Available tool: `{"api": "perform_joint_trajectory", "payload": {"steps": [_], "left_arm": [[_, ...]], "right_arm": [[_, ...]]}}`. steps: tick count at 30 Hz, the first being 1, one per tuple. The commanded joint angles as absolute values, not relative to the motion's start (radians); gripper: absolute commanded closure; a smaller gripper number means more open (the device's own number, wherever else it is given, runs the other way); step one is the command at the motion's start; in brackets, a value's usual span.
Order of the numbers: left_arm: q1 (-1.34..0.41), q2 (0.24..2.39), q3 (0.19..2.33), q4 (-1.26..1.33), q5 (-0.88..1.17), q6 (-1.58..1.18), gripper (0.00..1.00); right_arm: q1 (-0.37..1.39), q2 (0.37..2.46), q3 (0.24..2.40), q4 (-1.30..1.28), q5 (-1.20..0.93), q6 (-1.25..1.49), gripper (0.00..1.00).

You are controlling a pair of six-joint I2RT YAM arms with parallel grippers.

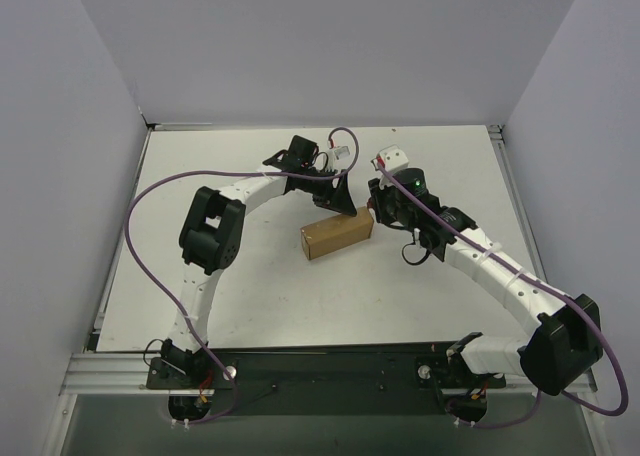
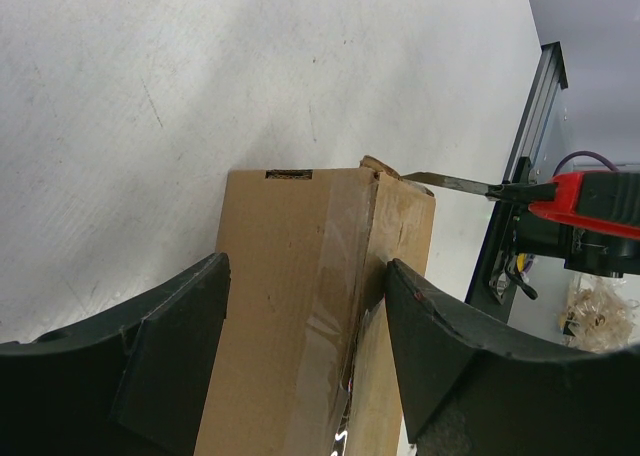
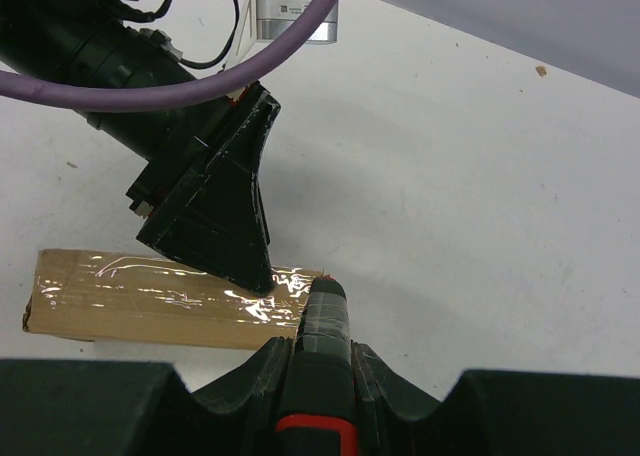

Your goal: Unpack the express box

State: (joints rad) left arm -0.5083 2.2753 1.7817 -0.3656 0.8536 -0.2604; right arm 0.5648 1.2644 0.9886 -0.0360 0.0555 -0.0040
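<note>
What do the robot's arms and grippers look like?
Both the left arm and right arm have white links with bulky black joint housings. A purple cable loops along each. The left gripper and right gripper are matte black with broad wedge-shaped fingers. A green light glows near the right wrist.

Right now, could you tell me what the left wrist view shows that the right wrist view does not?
Only left wrist: the utility knife's bare blade at the express box's torn end corner. Only right wrist: the box's other end, the purple cable by the left gripper, and the right gripper closed on the knife handle, blade hidden. Both: box, knife, left gripper on the box.
</note>
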Motion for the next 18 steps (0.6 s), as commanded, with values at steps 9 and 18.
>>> {"api": "perform_joint_trajectory", "payload": {"steps": [9,18], "left_arm": [[-0.502,2.309,1.773,-0.342,0.787,-0.242,0.28],[-0.499,2.309,1.772,-0.342,0.788,-0.245,0.28]], "right_arm": [[0.577,1.255,0.994,-0.008,0.058,-0.026,1.0],[0.575,1.262,0.991,-0.008,0.057,-0.032,1.0]]}}
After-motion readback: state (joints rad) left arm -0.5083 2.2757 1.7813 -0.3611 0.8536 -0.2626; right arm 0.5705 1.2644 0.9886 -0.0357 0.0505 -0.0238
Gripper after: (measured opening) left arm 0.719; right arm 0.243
